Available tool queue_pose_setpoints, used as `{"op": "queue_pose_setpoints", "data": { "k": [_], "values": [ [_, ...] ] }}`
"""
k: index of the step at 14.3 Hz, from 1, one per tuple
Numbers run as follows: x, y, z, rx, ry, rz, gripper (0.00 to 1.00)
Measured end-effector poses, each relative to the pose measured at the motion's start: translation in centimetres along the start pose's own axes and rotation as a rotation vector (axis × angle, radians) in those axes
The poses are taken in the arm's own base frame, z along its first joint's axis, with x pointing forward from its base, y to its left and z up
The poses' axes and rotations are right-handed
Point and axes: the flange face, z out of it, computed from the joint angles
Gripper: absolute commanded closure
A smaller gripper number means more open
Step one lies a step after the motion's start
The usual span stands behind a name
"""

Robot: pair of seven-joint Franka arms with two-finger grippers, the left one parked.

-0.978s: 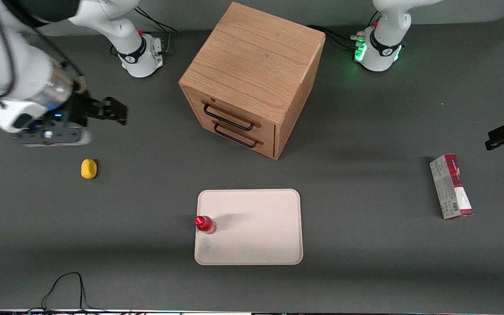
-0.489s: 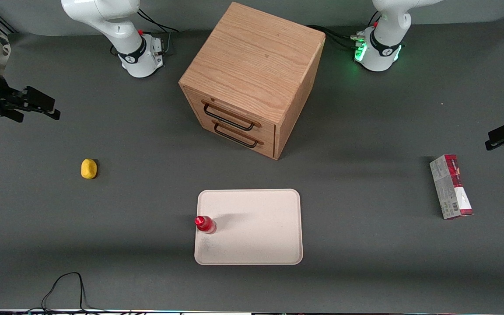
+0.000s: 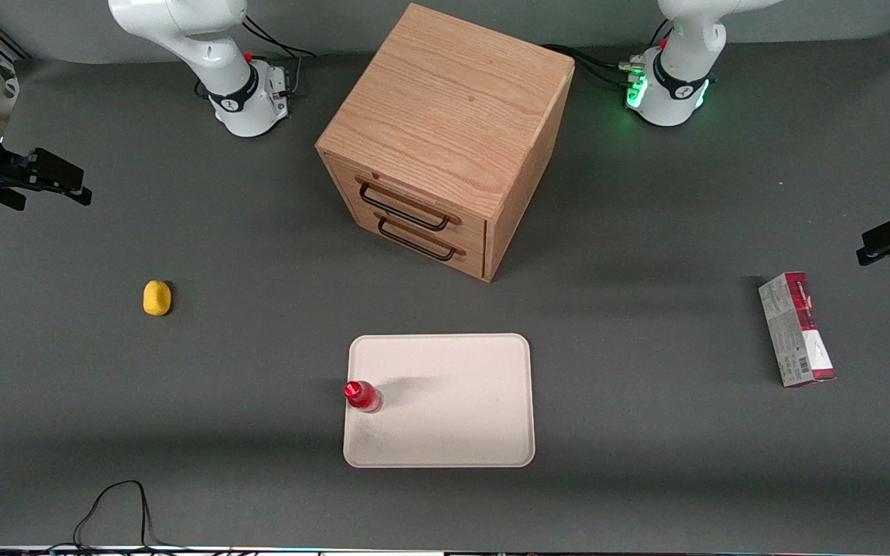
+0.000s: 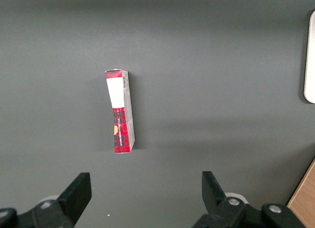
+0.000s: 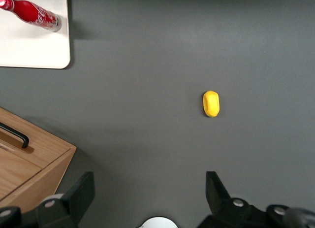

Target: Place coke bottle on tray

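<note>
Bottle [image 3: 361,396] (red, upright): on tray [image 3: 453,417], at its nine-o'clock edge. Gripper [image 3: 59,179]: jaws open, empty, high above the counter [image 3: 259,347] toward the working arm's end.

A robotics lab: white arm bases [image 3: 248,96] bolted to a grey-matted bench [image 3: 646,463], loose cables [image 3: 117,502], and the gripper [image 3: 43,181] raised at the working arm's end.

Even, fairly bright overhead light falls on the matte grey bench [image 3: 646,432], without glare; soft shadows lie beside the wooden cabinet [image 3: 445,131] and stretch across the cream tray [image 3: 476,432] from the coke bottle [image 3: 361,395]; a green lamp glows in the upper right of the front view; the gripper [image 3: 51,179] at its left edge looks sharp, fingers spread in the right wrist view.
</note>
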Motion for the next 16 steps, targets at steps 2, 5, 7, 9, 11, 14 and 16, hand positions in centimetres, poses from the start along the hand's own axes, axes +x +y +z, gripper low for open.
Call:
{"op": "queue_pose_setpoints", "data": {
  "k": [2, 5, 7, 9, 11, 14, 16],
  "values": [
    [0.0, 0.6, 0.5, 0.001, -0.009, -0.009, 0.0],
    [0.0, 1.6, 0.8, 0.0, -0.012, 0.006, 0.0],
    [0.0, 2.3, 0.7, 0.0, -0.009, 0.019, 0.0],
    [0.1, 2.4, 0.5, -0.001, -0.003, 0.021, 0.0],
    [0.2, 2.3, 0.3, -0.002, 0.001, 0.018, 0.0],
    [0.2, 2.1, 0.3, -0.019, -0.004, 0.013, 0.0],
    [0.1, 2.1, 0.2, -0.026, -0.009, 0.014, 0.0]
  ]
}}
